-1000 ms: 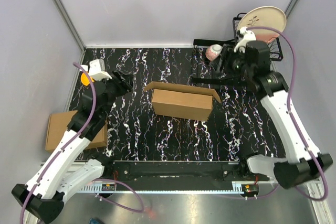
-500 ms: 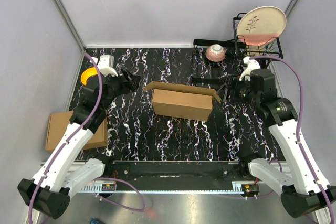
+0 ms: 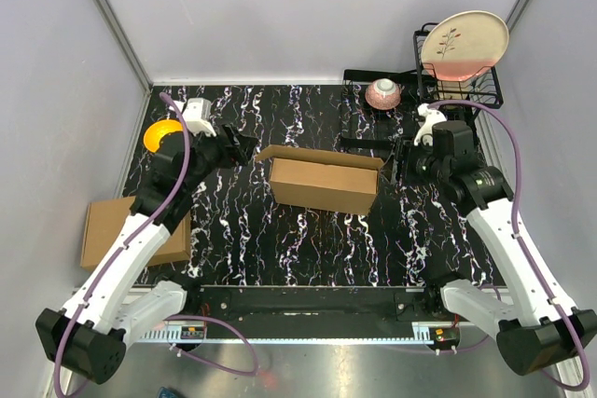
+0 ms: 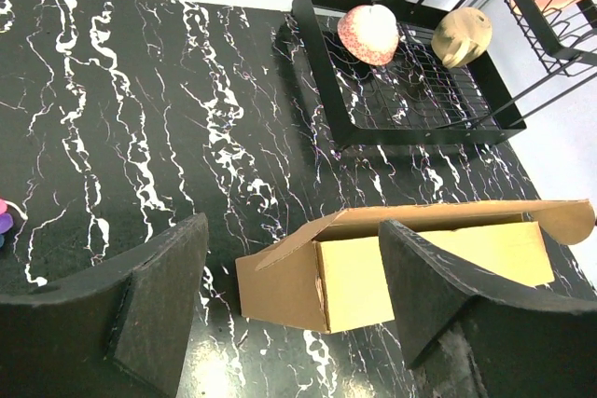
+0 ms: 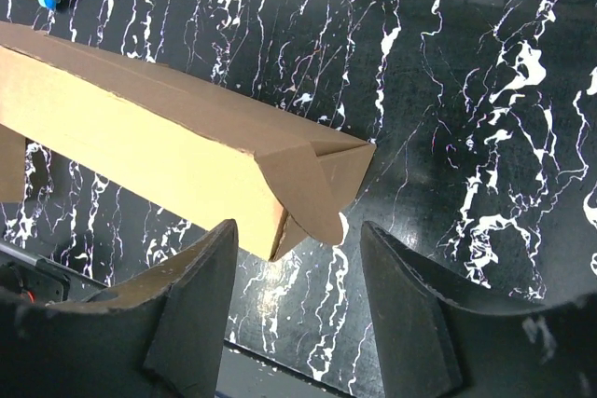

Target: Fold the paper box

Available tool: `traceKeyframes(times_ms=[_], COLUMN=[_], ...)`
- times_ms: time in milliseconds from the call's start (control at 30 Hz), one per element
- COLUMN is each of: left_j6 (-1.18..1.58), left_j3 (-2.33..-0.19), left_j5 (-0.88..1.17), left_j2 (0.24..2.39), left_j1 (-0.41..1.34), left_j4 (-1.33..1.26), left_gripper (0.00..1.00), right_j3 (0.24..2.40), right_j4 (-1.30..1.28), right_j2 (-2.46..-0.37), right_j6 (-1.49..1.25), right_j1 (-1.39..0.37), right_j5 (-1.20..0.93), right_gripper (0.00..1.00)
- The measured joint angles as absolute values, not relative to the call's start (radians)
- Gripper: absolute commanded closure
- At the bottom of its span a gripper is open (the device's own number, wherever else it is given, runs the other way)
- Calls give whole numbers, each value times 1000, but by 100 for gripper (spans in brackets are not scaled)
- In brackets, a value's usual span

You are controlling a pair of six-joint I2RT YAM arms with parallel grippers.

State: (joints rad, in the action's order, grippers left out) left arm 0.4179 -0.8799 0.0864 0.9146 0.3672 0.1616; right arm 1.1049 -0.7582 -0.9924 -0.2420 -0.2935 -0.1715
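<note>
Top view: plain brown corrugated cardboard paper box (image 3: 325, 184) sits about mid-table on the black white-veined marble-pattern table (image 3: 280, 249), long side facing the arm bases, its top flaps open and tilted up at both ends. Left hand (image 3: 244, 148) hangs just beside the box's left end, not touching. Right hand (image 3: 399, 160) hangs just off the right end flap. A second plain brown cardboard carton (image 3: 103, 230) lies at the table's left edge, partly under the left arm. Orange bowl (image 3: 159, 132) far left; pink patterned bowl (image 3: 383, 93) on a black wire tray (image 3: 359, 76); cream plate (image 3: 464, 42) upright in the rack behind. Left wrist view: black padded fingers (image 4: 159, 314) spread wide with nothing between them; the box's open end lies beyond. Right wrist view: fingers (image 5: 201, 314) spread, the box's folded corner below the gap, apart from both pads.
</note>
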Motion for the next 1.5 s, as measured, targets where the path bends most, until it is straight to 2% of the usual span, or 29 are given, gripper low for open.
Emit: traceKeyframes(times_ms=[367,567,1133,1500], left_j6=[417,418,427,437], left_j3=[-870,-856,-822,-816], left_j5=[117,129,166,172], left_j2=[932,935,951,958], left_j1=[365,364,361,361], left_j4=[124,110,77,73], left_gripper=[25,25,25,26], right_j3=[1105,1105,1105,1105], right_j4=[-728,-717,-693,-691], right_j2=[-1059,-1081,-1098,-1098], right_j6=[-230,-229,-232,-232], right_j1=[-294,-294,-294,-298], right_j5=[-177,-178,-186,-186], right_gripper=[47,55,63,74])
